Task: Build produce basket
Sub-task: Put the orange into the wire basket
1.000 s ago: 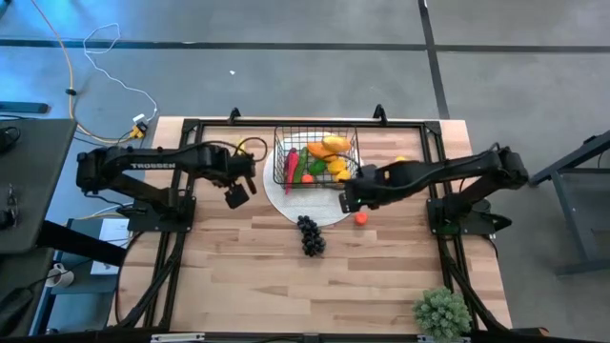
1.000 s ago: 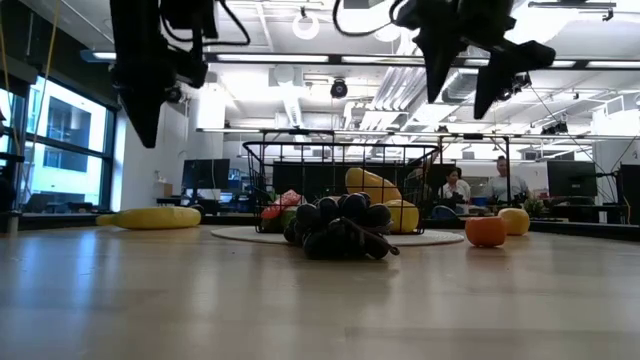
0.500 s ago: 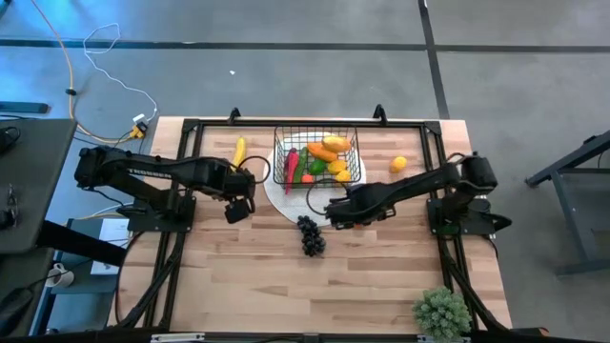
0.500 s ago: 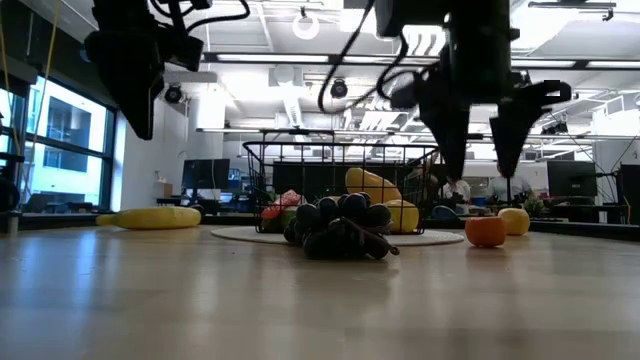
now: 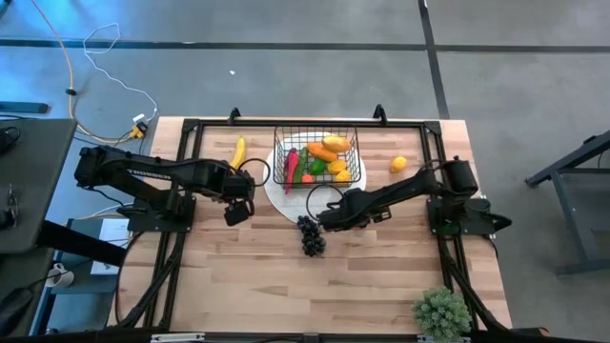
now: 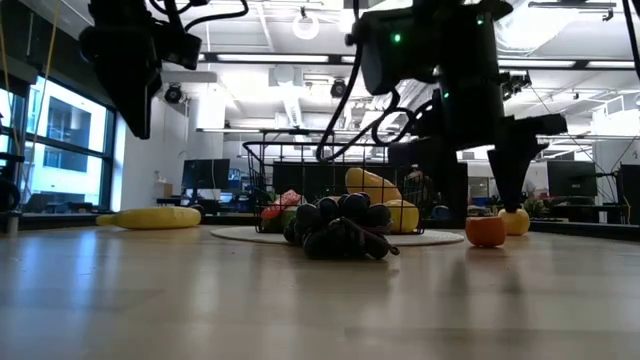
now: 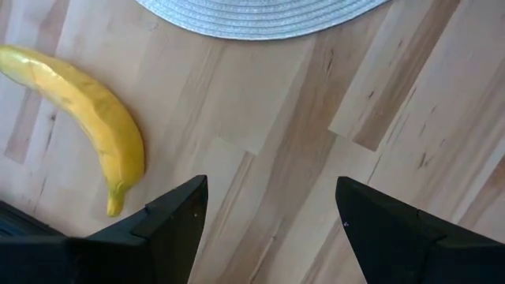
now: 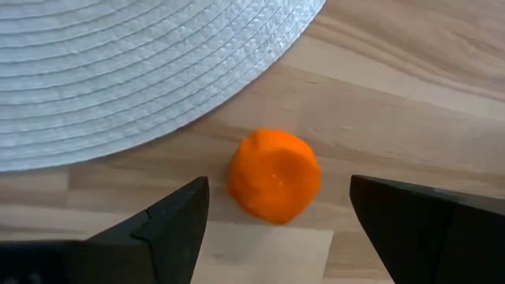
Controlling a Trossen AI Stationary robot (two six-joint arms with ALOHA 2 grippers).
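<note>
Right jaws wide open, holding nothing, low over the worktop [image 5: 381, 276] just off the plate [image 5: 278, 200] edge, next to the grapes [image 5: 311, 234]. Left jaws also wide open and empty, parked over bare wood on the plate's other side, near the banana [image 5: 238, 151]. My right arm [image 5: 400, 191] blocks the overhead look at what's under it. The right wrist view shows the orange [image 8: 275, 175] sitting on the wood between my open right fingers [image 8: 170, 225], just beside the plate rim, not touching it as far as I can tell. The low view has the same orange out on the wood, clear of the plate, with a lemon [image 5: 398, 164] farther back, well apart from everything else. Basket [image 5: 316, 130] sits on the plate toward the back of the worktop. Inside: red chili [image 5: 291, 167] along one side, green cucumber [image 5: 307, 164] beside it, a small red piece, plus orange and yellow pieces at the other end; can't name those for sure. Grapes are outside the basket, at the plate's front edge, in the low view blocking most of the basket's lower half. Banana lies loose on the wood; the left wrist view shows it clear of the plate and off to the side of my left fingers [image 7: 170, 217]. Green plant [image 5: 441, 311] in the near corner, well away from the work.
</note>
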